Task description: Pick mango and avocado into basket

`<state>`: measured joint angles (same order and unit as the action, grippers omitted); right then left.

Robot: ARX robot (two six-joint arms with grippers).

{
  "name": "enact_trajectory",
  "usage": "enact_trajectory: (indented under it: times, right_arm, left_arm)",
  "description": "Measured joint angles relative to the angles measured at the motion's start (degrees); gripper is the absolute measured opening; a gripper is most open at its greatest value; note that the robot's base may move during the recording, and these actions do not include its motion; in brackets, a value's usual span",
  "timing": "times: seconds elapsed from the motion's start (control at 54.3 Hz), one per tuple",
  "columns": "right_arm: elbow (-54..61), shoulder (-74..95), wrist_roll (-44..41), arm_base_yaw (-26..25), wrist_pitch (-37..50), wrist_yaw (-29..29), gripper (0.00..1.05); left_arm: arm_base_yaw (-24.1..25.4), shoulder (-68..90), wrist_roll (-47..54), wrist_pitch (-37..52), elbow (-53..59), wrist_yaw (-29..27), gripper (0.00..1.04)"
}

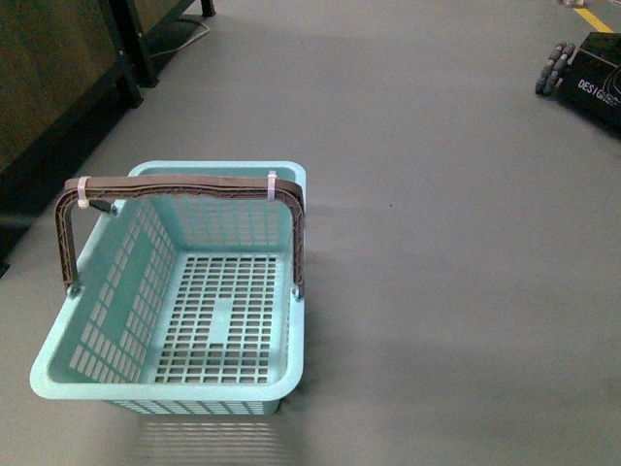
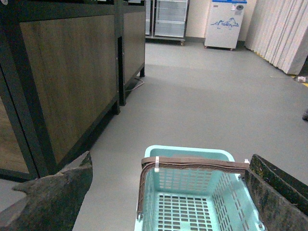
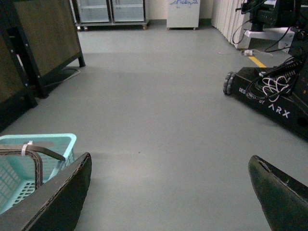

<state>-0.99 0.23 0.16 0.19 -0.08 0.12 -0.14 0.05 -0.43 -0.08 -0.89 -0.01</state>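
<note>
Closest in, the left gripper (image 2: 170, 156) hangs with its jaws spread wide and nothing between them. The right gripper (image 3: 169, 158) is the same, wide apart and empty.

Just below and ahead of the left gripper sits the basket (image 1: 109, 291), light blue, on the grey floor (image 1: 437, 243). The slotted bottom is bare: nothing lies in it. Its brown handle (image 1: 184, 184) stands raised across the opening, with two pale ties around the top bar, so anything lowered in should go down on the near side of that bar.

Neither the mango nor the avocado shows in any view, so both have yet to be found. Going by what such fruit is like, each is likely firm, fairly weighty and rounded. It would be best taken across the middle of its short axis with moderate squeeze, as the skin may slip and the flesh bruise.

Farther off, a dark wood-panelled cabinet (image 1: 49, 87) lines the left side, and another wheeled robot base (image 1: 590, 70) sits to the right. At the far wall stand glass-door fridges (image 2: 168, 19) and a white chest (image 2: 224, 24).
</note>
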Motion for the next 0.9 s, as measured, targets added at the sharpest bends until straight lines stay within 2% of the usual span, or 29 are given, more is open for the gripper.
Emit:
enact_trajectory:
  times: [0.497, 0.59, 0.663, 0.774, 0.903]
  right_arm:
    - [0.0, 0.0, 0.0, 0.0, 0.0, 0.0, 0.96]
    - [0.0, 0.0, -0.02, 0.0, 0.0, 0.0, 0.96]
    - [0.0, 0.0, 0.0, 0.0, 0.0, -0.02, 0.96]
    - [0.0, 0.0, 0.0, 0.0, 0.0, 0.0, 0.96]
    - [0.0, 0.0, -0.02, 0.0, 0.0, 0.0, 0.96]
  left_arm:
    - [0.0, 0.07, -0.02, -0.09, -0.02, 0.11, 0.96]
    - [1.6, 7.13, -12.66, -9.29, -3.91, 5.9, 0.96]
    - [2.43, 14.1, -22.99, -7.52, -5.01, 7.72, 0.96]
    - [4.39, 27.08, -37.29, 2.91, -7.1, 10.58, 0.96]
    - [5.09, 46.01, -49.07, 17.66, -11.39, 10.58, 0.96]
